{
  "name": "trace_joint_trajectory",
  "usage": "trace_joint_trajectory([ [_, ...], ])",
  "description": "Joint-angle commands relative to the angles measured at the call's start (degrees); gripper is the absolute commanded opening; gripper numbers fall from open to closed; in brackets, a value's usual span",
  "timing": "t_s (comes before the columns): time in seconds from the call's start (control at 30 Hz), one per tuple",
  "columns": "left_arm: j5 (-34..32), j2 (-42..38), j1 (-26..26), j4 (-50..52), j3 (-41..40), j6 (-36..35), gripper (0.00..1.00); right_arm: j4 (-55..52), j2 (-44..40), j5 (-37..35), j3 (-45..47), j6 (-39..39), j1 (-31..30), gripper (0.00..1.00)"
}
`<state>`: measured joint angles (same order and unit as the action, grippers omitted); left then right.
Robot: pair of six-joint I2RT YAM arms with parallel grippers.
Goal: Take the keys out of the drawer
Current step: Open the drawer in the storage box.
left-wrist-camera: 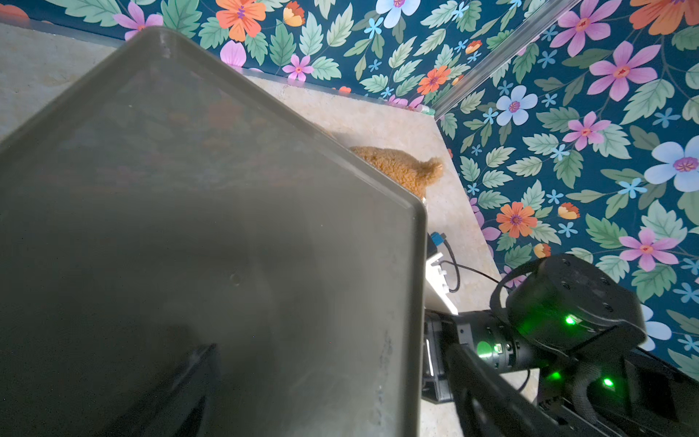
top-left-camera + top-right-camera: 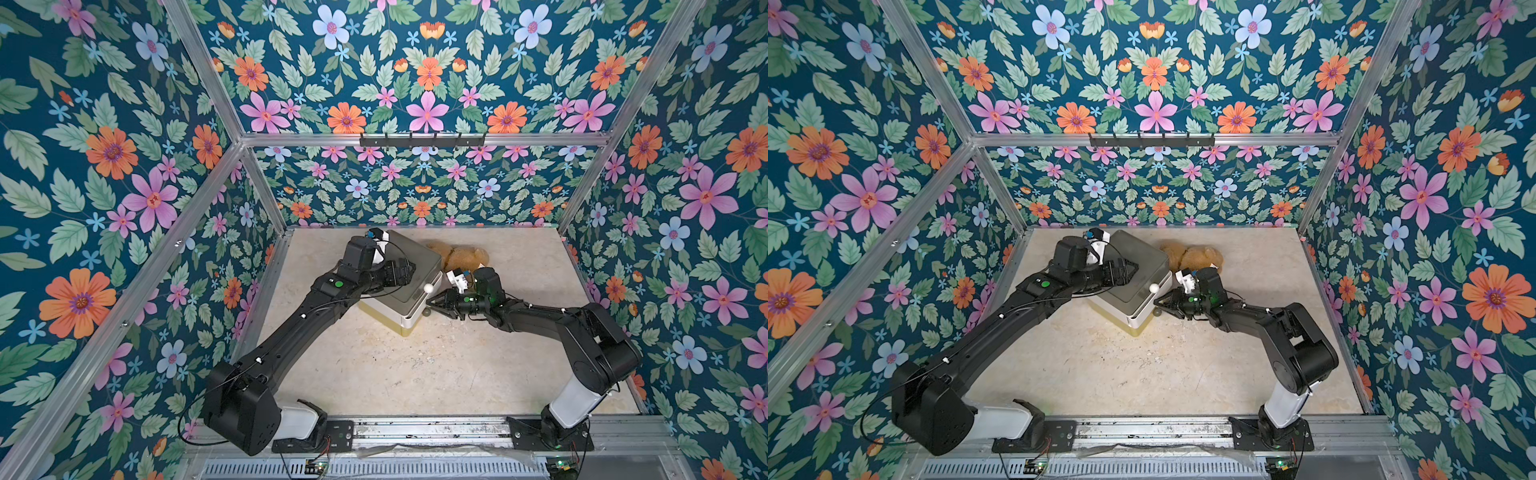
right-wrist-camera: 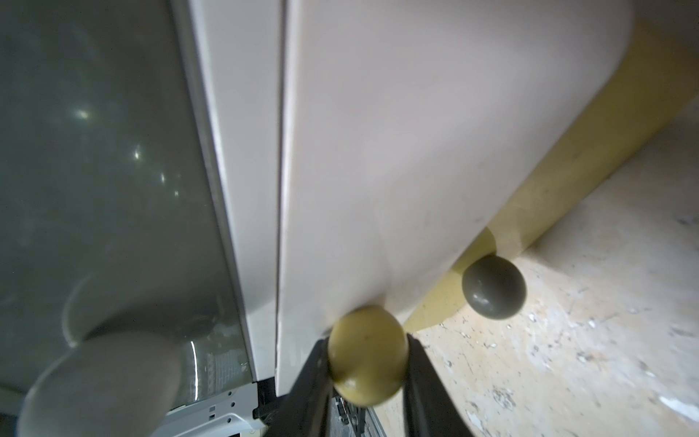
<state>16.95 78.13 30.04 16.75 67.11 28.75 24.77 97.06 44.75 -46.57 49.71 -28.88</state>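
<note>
The chest of drawers (image 2: pixel 411 291) has a smooth grey top with a soft sheen, like plastic; its white drawer front (image 3: pixel 416 151) is smooth and satin; the yellow knob (image 3: pixel 367 355) and grey knob (image 3: pixel 493 286) are glossy; the table (image 2: pixel 415 374) looks like mottled beige stone, scuffed and matt; the teddy bear (image 2: pixel 453 253) is fuzzy brown plush; the walls (image 2: pixel 124 166) are matt print; the frame (image 2: pixel 291 139) is brushed bare metal; the arms (image 2: pixel 291 328) are matt black plastic with white shells.

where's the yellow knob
In the right wrist view, the yellow knob sits on the white drawer front, pinched by the right gripper, beside the grey knob.
</note>
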Motion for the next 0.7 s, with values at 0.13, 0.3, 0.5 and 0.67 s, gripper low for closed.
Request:
trace_joint_trajectory([
  [0.13,-0.4,-0.2,0.0,6.6,-0.3,0.7,0.99,-2.9,-5.2,-1.7,1.0,-3.5,0.3,0.19],
  [0.3,-1.6,-2.0,-0.1,6.8,-1.4,0.4,0.99,-5.9,-8.0,-3.6,3.1,-5.2,0.5,0.18],
  [0.5,-1.7,-2.9,-0.1,6.1,-3.2,0.6,0.99,-7.2,-11.0,-4.6,6.5,-5.2,1.6,0.18],
  [0.67,-1.6,-2.6,-0.1,5.8,-3.3,0.6,0.99,-9.9,-14.3,-5.4,8.8,-6.2,3.0,0.18],
])
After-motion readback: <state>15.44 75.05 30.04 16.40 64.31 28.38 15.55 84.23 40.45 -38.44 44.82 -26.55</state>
